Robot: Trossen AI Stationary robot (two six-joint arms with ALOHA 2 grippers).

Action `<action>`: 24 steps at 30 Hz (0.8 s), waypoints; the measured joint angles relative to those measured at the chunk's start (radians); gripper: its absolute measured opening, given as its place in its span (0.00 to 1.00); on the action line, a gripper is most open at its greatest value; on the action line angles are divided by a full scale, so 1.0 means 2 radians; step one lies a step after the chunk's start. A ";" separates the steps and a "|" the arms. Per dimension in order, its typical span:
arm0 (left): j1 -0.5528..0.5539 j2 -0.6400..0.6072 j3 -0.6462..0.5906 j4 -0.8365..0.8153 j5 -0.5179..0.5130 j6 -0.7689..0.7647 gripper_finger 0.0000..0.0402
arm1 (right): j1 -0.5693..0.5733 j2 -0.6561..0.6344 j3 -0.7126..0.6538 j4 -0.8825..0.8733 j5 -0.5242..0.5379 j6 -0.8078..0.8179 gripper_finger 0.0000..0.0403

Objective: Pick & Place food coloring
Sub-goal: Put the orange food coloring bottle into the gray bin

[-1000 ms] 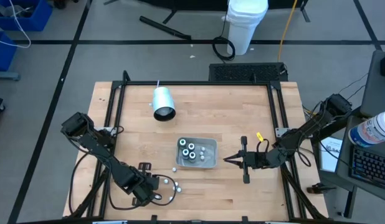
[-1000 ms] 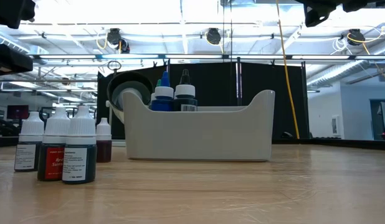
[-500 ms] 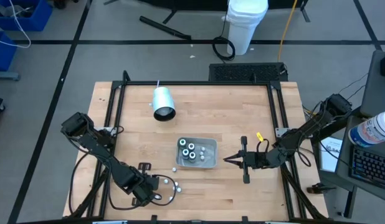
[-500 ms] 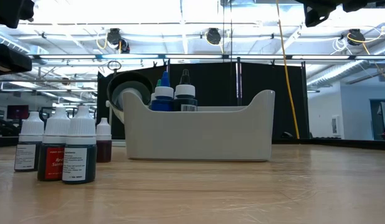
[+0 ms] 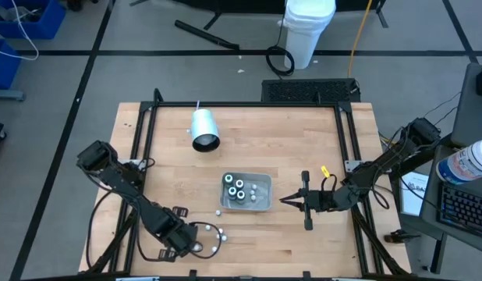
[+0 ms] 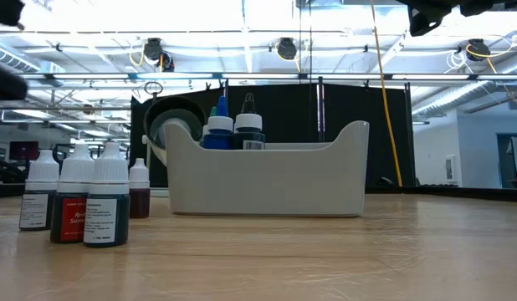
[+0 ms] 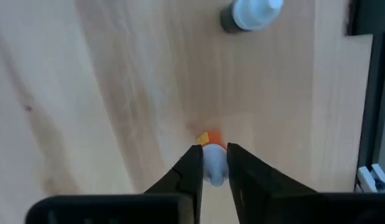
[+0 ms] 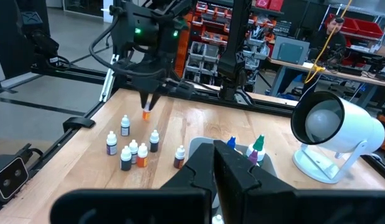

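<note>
Left gripper (image 7: 212, 163) clamped narrow on orange food coloring bottle (image 7: 211, 163) by white cap, still standing on table (image 7: 118, 93). Thin cap hold, probably shallow: could slip or swing in transit. Loose bottles (image 8: 135, 149) nearby; tray (image 5: 264, 204) well apart. Right gripper (image 8: 215, 168) closed, empty, idle beyond tray.

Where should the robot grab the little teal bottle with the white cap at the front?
Probably by its white cap, coming straight down from above. The small teal plastic bottle stands upright, and a red-labelled bottle crowds one side, leaving little room lower down.
</note>
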 joint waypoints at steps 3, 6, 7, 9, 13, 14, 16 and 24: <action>0.009 0.000 0.017 -0.024 -0.002 0.019 0.13 | 0.000 0.000 0.000 0.000 0.000 0.006 0.01; 0.016 0.000 0.043 -0.051 -0.010 0.044 0.13 | 0.000 0.000 0.000 -0.001 0.000 0.015 0.01; 0.019 0.000 0.055 -0.062 -0.014 0.052 0.13 | 0.000 0.000 0.000 -0.003 0.000 0.018 0.01; 0.024 0.000 0.082 -0.089 -0.027 0.070 0.13 | 0.000 0.000 0.000 -0.009 0.000 0.024 0.01; 0.040 0.000 0.148 -0.154 -0.065 0.092 0.15 | 0.000 0.000 0.000 -0.010 0.000 0.027 0.01; 0.045 0.000 0.164 -0.172 -0.076 0.094 0.15 | 0.000 0.000 0.000 -0.010 0.000 0.027 0.01; 0.059 -0.001 0.196 -0.206 -0.095 0.095 0.14 | 0.000 0.000 0.000 -0.010 0.000 0.027 0.01; 0.125 -0.001 0.263 -0.236 -0.134 0.152 0.14 | 0.000 0.000 0.000 -0.027 0.000 0.052 0.01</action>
